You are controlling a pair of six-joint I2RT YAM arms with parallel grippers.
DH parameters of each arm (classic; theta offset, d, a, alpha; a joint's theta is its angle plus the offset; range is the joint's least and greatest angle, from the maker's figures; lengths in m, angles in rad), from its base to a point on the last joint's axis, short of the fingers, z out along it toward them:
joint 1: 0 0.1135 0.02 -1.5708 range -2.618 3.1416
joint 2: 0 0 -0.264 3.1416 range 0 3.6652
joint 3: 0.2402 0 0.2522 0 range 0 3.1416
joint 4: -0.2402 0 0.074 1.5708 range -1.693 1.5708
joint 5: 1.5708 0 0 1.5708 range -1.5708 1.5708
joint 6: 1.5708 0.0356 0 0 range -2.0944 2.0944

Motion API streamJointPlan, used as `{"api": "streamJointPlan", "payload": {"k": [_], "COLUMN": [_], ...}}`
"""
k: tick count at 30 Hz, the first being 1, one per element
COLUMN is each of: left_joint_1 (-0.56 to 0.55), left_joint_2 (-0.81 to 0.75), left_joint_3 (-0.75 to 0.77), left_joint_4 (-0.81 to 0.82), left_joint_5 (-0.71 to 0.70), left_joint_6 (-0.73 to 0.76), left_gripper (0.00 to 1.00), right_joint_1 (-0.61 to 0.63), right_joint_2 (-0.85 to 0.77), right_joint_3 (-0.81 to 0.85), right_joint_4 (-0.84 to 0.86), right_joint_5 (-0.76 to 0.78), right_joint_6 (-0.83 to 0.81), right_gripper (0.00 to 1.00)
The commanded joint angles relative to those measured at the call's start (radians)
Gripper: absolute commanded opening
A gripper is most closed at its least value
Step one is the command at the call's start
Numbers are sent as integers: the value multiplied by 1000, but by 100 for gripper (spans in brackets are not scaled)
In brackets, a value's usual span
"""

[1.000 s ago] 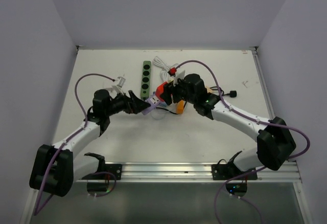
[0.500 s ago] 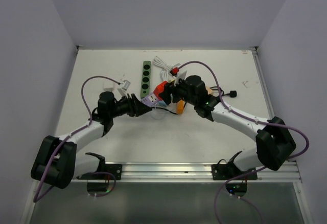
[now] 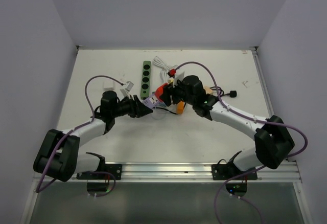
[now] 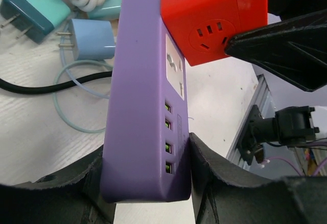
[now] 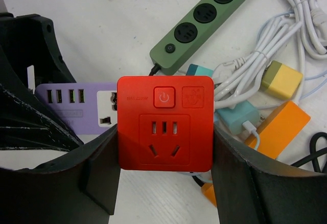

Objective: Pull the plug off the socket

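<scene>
A red cube plug (image 5: 164,124) with a power button sits pressed against the face of a lavender-purple socket strip (image 4: 143,106). My right gripper (image 5: 164,147) is shut on the red plug (image 3: 162,90), one finger on each side face. My left gripper (image 4: 145,152) is shut on the USB end of the purple strip (image 3: 152,100), both pads flat on its long sides. The two grippers meet at mid-table in the top view. The dark-green power strip (image 5: 204,22) lies flat behind them, its visible round sockets empty, untouched.
Right of the plug lie a bundle of white cable (image 5: 265,55), teal (image 5: 237,116) and yellow (image 5: 278,78) chargers and an orange strip (image 5: 283,127). A blue charger (image 4: 92,39) and a black cord (image 4: 46,87) lie near the purple strip. A white adapter (image 3: 108,85) lies at the left.
My left gripper has closed on the purple strip's end, and the left arm has shifted slightly right. The right gripper still holds the red plug in the same place.
</scene>
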Motion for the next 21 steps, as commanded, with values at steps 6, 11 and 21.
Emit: {"api": "streamJointPlan", "payload": {"k": [6, 11, 21], "left_joint_1": [-27, -25, 24], "left_joint_2": [-26, -44, 25], "left_joint_3": [61, 21, -85], "left_joint_4": [-175, -61, 447], "left_joint_5": [-233, -191, 9], "left_joint_6": [209, 131, -364], "left_gripper": [0, 0, 0], "right_joint_1": [25, 27, 28], "right_joint_2": [35, 21, -42], "right_joint_3": [172, 91, -96], "right_joint_4": [-70, 28, 263], "right_joint_5": [-1, -14, 51], "right_joint_6": [12, 14, 29], "right_gripper": [0, 0, 0]}}
